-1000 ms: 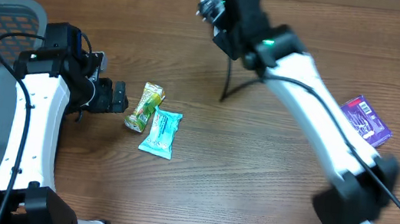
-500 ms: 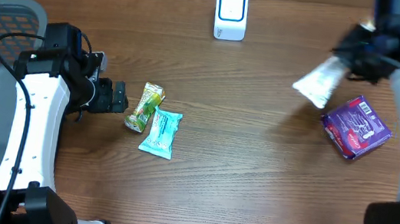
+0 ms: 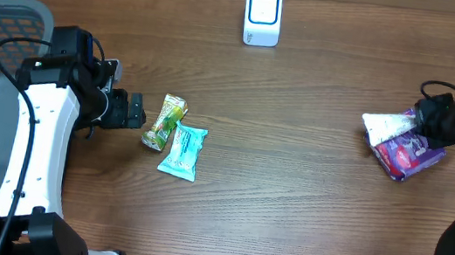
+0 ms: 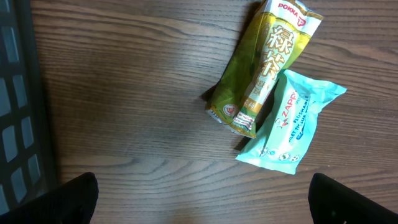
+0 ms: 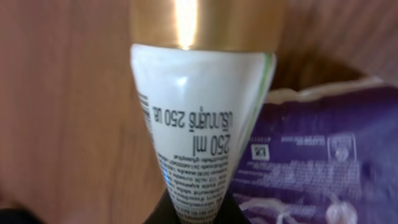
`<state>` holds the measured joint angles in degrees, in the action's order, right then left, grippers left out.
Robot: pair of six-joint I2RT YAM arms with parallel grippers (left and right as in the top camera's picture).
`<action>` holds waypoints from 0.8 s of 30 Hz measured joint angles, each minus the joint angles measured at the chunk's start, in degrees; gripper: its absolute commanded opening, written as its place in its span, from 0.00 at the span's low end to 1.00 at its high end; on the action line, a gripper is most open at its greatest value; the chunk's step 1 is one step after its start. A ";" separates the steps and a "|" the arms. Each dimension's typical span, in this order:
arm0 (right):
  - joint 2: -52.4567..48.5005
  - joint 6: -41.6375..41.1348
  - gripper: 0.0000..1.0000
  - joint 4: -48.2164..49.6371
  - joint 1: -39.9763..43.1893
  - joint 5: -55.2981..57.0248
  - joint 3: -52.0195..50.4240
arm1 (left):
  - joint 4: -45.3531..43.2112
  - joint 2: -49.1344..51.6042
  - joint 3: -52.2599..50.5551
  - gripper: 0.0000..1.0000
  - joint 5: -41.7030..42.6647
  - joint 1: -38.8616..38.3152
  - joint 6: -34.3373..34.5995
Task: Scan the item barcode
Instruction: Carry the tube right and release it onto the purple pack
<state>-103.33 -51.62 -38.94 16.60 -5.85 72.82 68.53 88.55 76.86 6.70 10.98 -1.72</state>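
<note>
My right gripper (image 3: 422, 124) is shut on the body of a white tube with a gold cap (image 3: 389, 126), at the table's right edge. The tube (image 5: 200, 118) lies partly over a purple packet (image 3: 410, 157), which shows beside it in the right wrist view (image 5: 317, 158). The white barcode scanner (image 3: 262, 15) stands at the back middle. On the left, a green tea packet (image 3: 164, 120) and a teal packet (image 3: 182, 151) lie on the wood. My left gripper (image 3: 138, 112) hovers just left of them, open and holding nothing. The left wrist view shows both the green packet (image 4: 264, 68) and the teal packet (image 4: 289, 127).
A grey mesh basket (image 3: 3, 27) fills the far left side, and its dark edge (image 4: 15, 106) shows in the left wrist view. A cardboard wall runs along the back of the wooden table (image 3: 289, 197).
The right arm swung from the scanner at the back over to the right side, carrying the white tube down onto the purple packet. The left arm has not moved.
</note>
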 measured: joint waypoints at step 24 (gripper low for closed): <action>1.70 4.22 0.75 13.94 5.60 -10.93 -5.86 | 0.00 0.00 0.00 1.00 -0.02 0.00 0.02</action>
<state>-101.62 -47.40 -24.99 22.20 -16.78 66.96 68.53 88.55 76.86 6.68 10.98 -1.69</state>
